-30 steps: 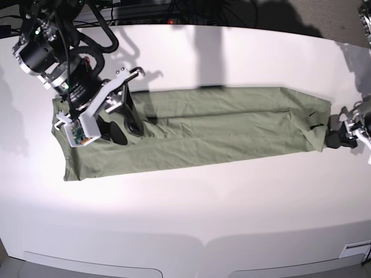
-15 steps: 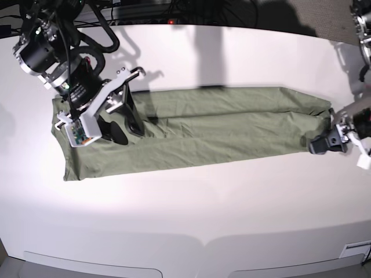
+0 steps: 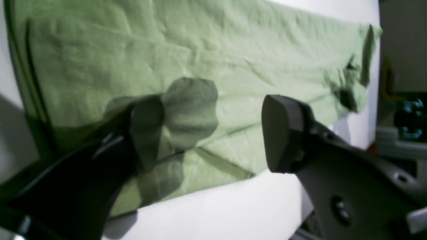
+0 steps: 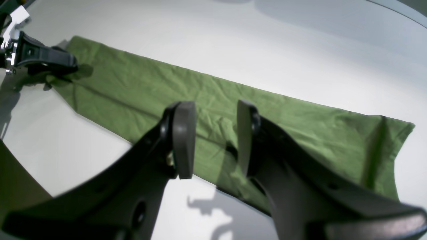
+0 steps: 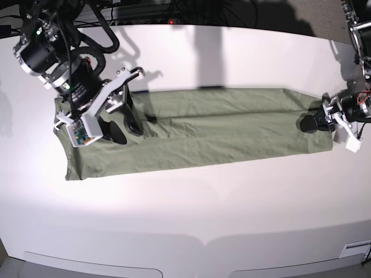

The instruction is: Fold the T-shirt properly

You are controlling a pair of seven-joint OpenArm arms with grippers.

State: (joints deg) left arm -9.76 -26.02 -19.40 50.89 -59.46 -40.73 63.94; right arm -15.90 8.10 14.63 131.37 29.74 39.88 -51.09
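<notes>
Above the T-shirt (image 5: 203, 130), both tools empty: left tool (image 3: 213, 130) wide, right tool (image 4: 215, 140) half-spread.

Left hand (image 3: 213, 130) spread wide, right hand (image 4: 215, 140) half-parted.

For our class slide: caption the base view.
Both grippers, left and right, open over the strip-folded T-shirt.

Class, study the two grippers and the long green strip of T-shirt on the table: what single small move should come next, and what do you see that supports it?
Probably lower the left gripper onto the T-shirt end beneath it and close. Its jaws stand wide open above the cloth, holding nothing. The shirt lies as a long narrow band on the table, and the right gripper hangs, jaws apart and empty, over the opposite end.
</notes>
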